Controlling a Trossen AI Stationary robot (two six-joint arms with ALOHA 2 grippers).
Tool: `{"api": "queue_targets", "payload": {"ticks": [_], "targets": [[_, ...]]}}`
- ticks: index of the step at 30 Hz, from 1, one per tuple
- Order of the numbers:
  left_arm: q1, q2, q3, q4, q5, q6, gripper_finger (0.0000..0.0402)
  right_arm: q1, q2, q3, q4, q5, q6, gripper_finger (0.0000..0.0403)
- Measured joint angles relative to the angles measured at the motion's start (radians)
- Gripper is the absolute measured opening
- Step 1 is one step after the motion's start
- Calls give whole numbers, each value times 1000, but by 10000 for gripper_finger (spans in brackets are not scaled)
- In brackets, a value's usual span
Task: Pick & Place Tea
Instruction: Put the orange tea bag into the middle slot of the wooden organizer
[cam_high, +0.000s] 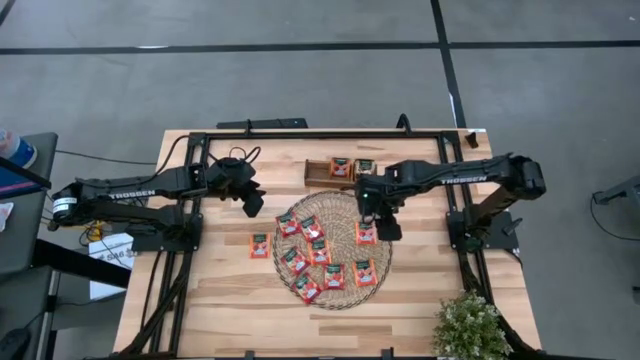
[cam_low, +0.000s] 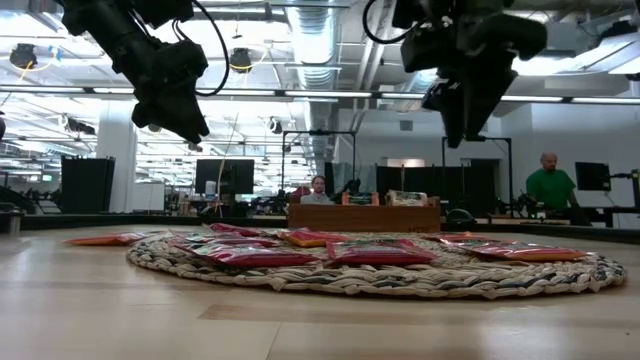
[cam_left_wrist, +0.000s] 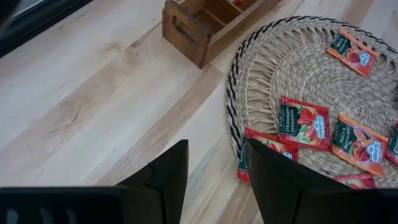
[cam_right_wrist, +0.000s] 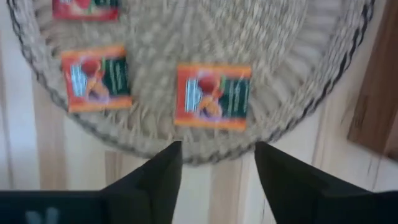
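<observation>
Several red-orange tea sachets (cam_high: 320, 250) lie flat on the round woven mat (cam_high: 336, 208). One sachet (cam_high: 260, 245) lies on the bare table left of the mat. Two more sachets (cam_high: 352, 167) sit in the brown wooden tray (cam_high: 316, 171) at the mat's far side. My right gripper (cam_high: 386, 230) (cam_right_wrist: 217, 152) hangs open above the mat's right edge, raised clear (cam_low: 465, 130); an orange sachet (cam_right_wrist: 213, 96) lies just ahead of its fingers. My left gripper (cam_high: 252, 203) (cam_left_wrist: 217, 152) is open and raised over the table by the mat's left edge, near a red sachet (cam_left_wrist: 267, 149).
A small potted plant (cam_high: 470, 325) stands at the table's near right corner. A black frame (cam_high: 320, 135) runs around the table top. Bare wood lies between the mat and the near edge (cam_high: 330, 335). People and desks show in the room beyond (cam_low: 545, 185).
</observation>
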Motion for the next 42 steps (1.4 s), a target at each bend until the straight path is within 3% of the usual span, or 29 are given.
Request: {"api": "queue_targets", "payload": {"ticks": [6, 19, 32, 42], "targets": [[0, 0, 0, 0, 0, -2, 151, 8, 36, -34, 71, 80, -37, 227], [-3, 0, 0, -5, -1, -21, 151, 33, 270, -34, 98, 75, -98, 223], [-3, 0, 0, -9, -1, -20, 151, 22, 295, -34, 170, 74, -74, 222], [-3, 0, 0, -8, -1, -21, 151, 21, 389, -27, 188, 67, -67, 219]]}}
